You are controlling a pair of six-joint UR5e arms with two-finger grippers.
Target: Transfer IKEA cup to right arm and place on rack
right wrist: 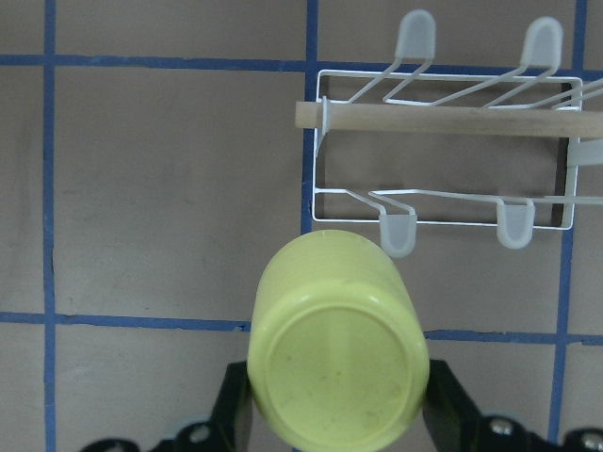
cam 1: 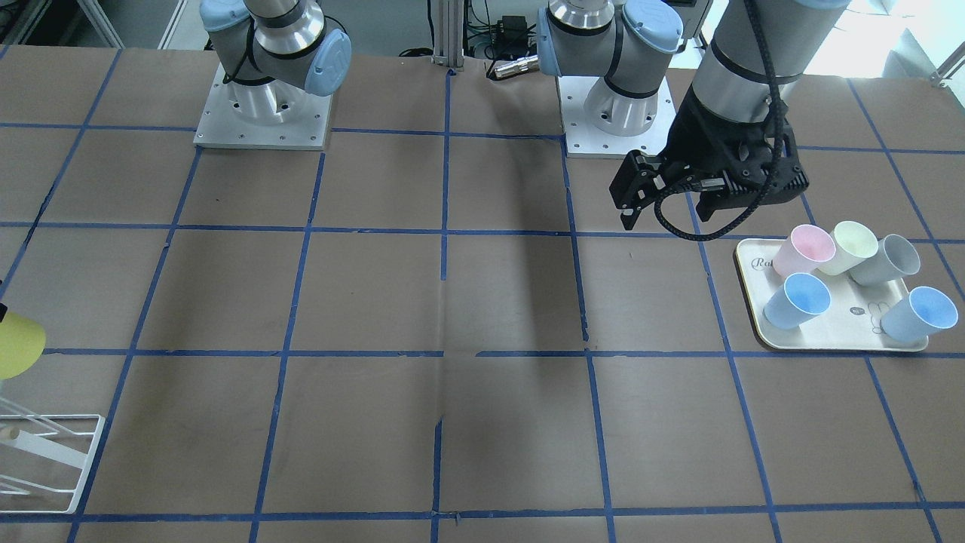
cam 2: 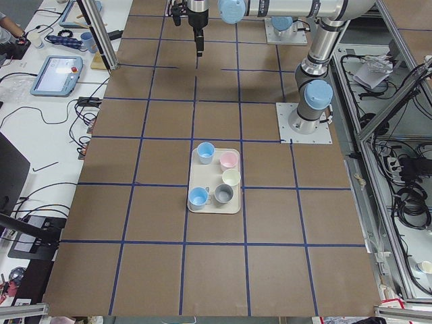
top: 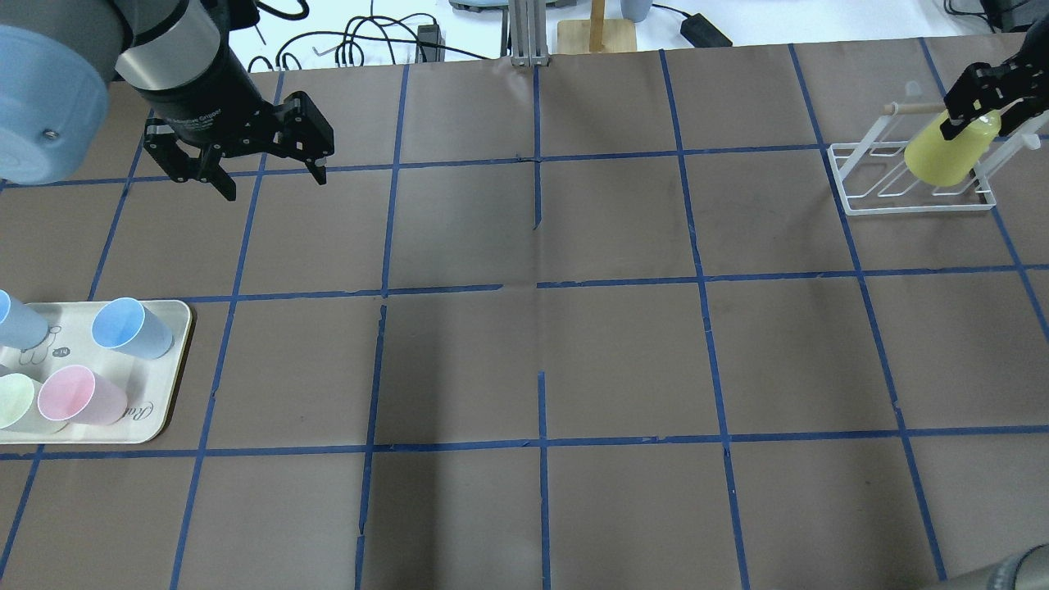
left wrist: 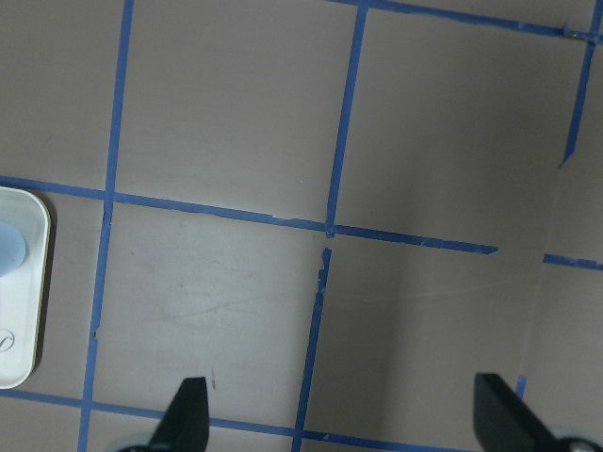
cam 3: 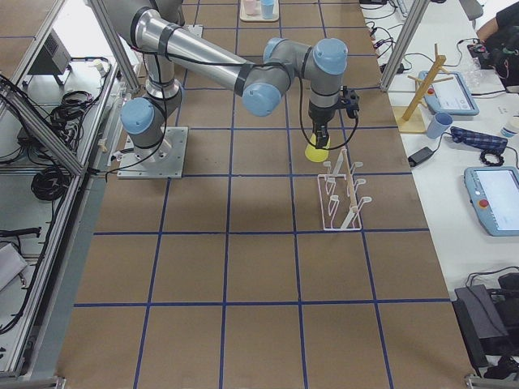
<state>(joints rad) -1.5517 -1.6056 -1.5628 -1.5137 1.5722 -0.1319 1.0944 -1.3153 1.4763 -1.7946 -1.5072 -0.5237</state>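
Observation:
The bright yellow IKEA cup (top: 951, 152) is held in my right gripper (top: 979, 127), tilted, just above the white wire rack (top: 918, 210) at the table's far right. In the right wrist view the cup's bottom (right wrist: 334, 353) faces the camera between the fingers (right wrist: 231, 414), beside the rack's capped rods and its wooden bar (right wrist: 433, 118). I cannot tell whether the cup touches a rod. The cup (cam 1: 15, 343) and the rack (cam 1: 87, 460) show at the front view's left edge. My left gripper (top: 274, 184) is open and empty above bare table, also in the front view (cam 1: 663, 219).
A cream tray (top: 176, 369) on my left side holds several cups: pink, pale yellow, grey and two light blue. It also shows in the front view (cam 1: 837, 343) and the left view (cam 2: 212, 209). Both arm bases (cam 1: 264, 124) stand at the table's robot edge.

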